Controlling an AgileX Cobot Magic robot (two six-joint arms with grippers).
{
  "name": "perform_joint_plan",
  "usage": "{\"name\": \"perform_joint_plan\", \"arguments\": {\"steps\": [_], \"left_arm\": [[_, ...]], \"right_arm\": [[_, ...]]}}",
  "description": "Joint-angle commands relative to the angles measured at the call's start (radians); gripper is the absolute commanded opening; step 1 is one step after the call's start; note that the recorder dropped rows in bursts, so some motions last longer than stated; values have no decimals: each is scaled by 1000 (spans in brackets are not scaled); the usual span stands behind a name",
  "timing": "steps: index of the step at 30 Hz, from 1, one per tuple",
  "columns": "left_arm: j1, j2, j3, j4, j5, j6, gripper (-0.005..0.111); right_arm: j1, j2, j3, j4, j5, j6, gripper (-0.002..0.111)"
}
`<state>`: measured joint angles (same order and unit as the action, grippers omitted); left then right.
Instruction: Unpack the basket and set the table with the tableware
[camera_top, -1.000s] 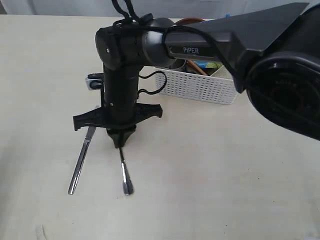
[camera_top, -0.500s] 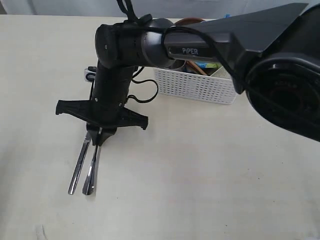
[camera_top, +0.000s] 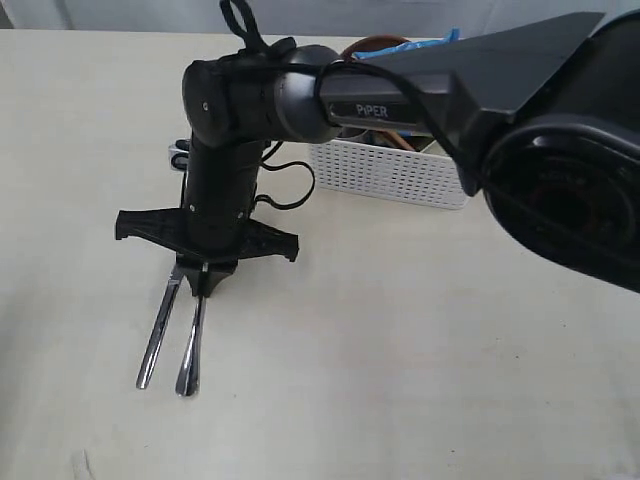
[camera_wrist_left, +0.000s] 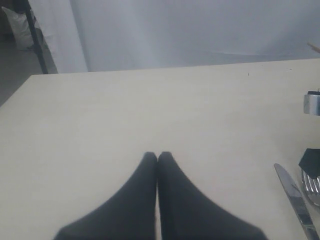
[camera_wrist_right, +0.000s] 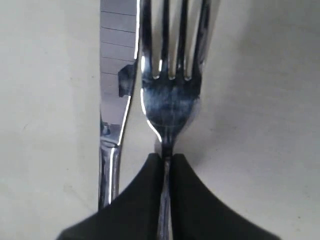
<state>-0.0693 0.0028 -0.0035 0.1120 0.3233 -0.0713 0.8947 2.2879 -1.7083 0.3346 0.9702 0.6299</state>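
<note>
Table (camera_top: 450, 380), left side: left gripper (camera_wrist_left: 157, 159) pinched together with nothing in it, above the surface. Next over, knife (camera_top: 158, 335) lies flat on the table. Fork (camera_top: 190, 345) just beside it, near parallel, with right gripper (camera_top: 203, 285) clamped on its neck. Can't tell if the fork touches the table. Basket (camera_top: 400, 175) further right, at the back, blue bag (camera_top: 432, 44) poking out.
</note>
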Motion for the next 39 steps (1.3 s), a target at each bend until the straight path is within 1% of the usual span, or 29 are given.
{"name": "perform_joint_plan", "arguments": {"steps": [1, 12, 14, 16, 20, 21, 22, 27, 30, 32, 34, 37, 39], "left_arm": [[2, -3, 3, -4, -1, 3, 0], [2, -3, 3, -4, -1, 3, 0], [2, -3, 3, -4, -1, 3, 0], [2, -3, 3, -4, -1, 3, 0], [2, -3, 3, -4, -1, 3, 0], [2, -3, 3, -4, -1, 3, 0], [2, -3, 3, -4, -1, 3, 0], [2, -3, 3, -4, -1, 3, 0], [2, -3, 3, -13, -1, 3, 0], [2, -3, 3, -11, -1, 3, 0], [2, -3, 3, -11, -1, 3, 0], [2, -3, 3, -11, -1, 3, 0], [2, -3, 3, -11, -1, 3, 0]], "right_arm": [[4, -1, 1, -26, 8, 5, 0], [4, -1, 1, -22, 4, -9, 0], [4, -1, 1, -24, -6, -9, 2], [4, -1, 1, -24, -13, -9, 12], [4, -1, 1, -24, -20, -6, 38], [4, -1, 1, -24, -20, -4, 43], [4, -1, 1, -24, -20, -2, 45], [2, -6, -6, -34, -22, -16, 45], [0, -28, -50, -135, 35, -27, 45], [-22, -51, -97, -196, 89, -27, 45], [-63, -87, -134, -207, 105, -29, 45], [-147, -144, -203, -212, 123, -124, 45], [-201, -168, -225, -229, 144, -149, 45]]}}
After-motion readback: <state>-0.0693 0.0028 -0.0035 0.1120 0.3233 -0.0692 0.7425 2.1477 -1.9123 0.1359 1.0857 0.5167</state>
